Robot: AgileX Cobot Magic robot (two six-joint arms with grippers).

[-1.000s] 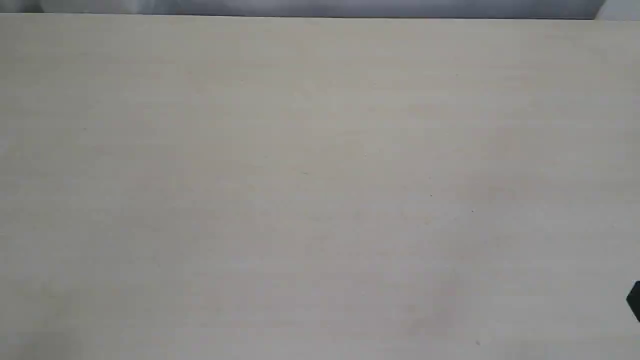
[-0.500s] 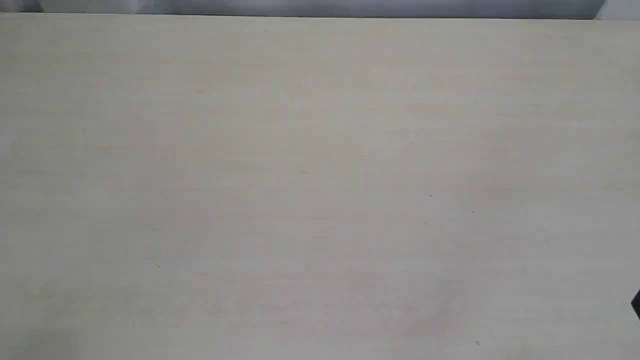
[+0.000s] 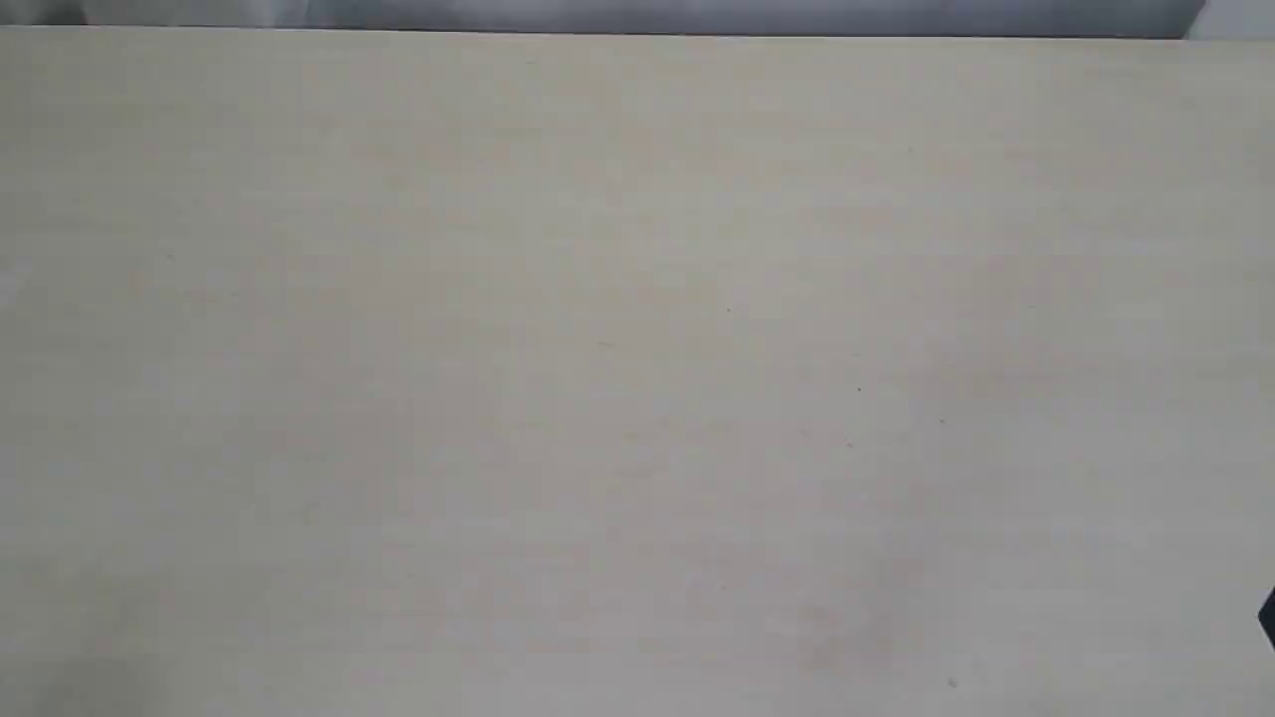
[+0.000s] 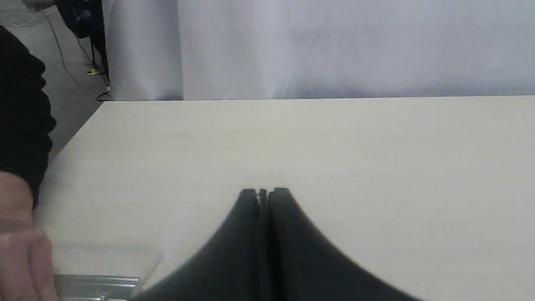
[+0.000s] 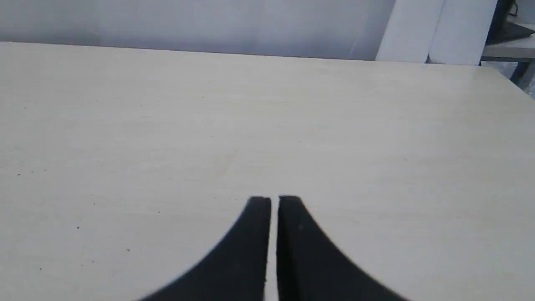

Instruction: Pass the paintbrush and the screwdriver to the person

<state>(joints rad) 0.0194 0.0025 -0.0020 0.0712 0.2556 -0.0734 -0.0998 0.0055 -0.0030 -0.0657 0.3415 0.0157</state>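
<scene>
Pale table [image 3: 637, 349] fills the exterior view, with a white curtain [image 4: 334, 46] behind its far edge. Two grippers show, one per wrist view. The left gripper [image 4: 264, 192] hovers over the table, its jaws pressed together and holding nothing. The right gripper [image 5: 274, 198] is also empty, with only a thin slit between its jaws. One hand [image 4: 21, 251] in a black sleeve [image 4: 21, 113] sits at the table's edge. One paintbrush [image 4: 96, 284] lies just beside it, blurred, showing its silver ferrule and pale bristles. Where the screwdriver is, I cannot tell.
</scene>
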